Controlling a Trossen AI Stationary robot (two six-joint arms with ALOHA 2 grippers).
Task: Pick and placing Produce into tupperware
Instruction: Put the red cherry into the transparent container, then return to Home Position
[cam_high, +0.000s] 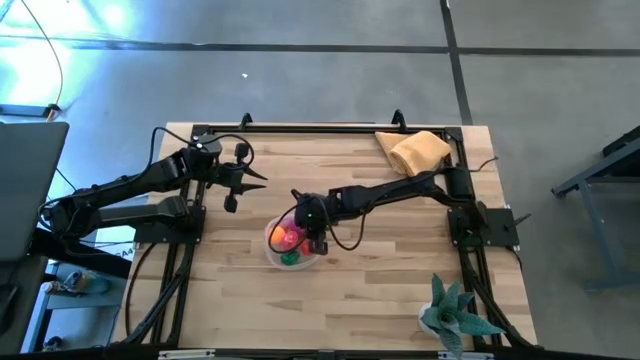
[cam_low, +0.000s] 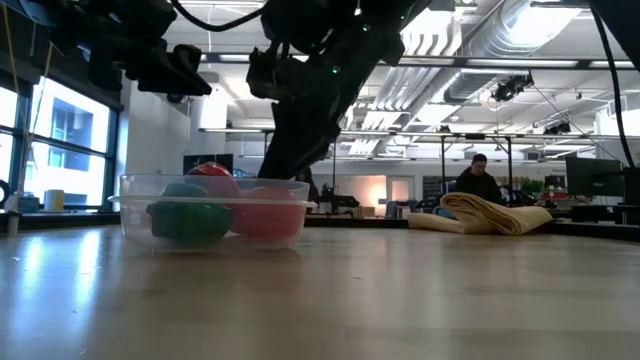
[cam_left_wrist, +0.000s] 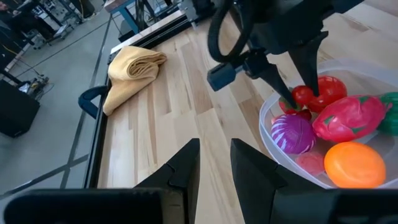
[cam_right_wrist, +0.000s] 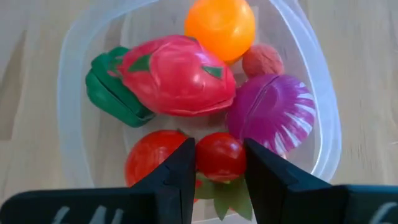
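Pale wood-plank table, clear tupperware near centre holding produce, right gripper inside it, fingers closed on small red tomato, left gripper hovering beside, fingers slightly parted, empty, tan cloth at far corner, teal plant at near edge, open workshop with person behind.

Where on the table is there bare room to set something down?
Bare wood lies between the tupperware and the teal plant, and between the tupperware and the tan cloth except where the right arm crosses. The tupperware itself is crowded with produce, with the right gripper inside.
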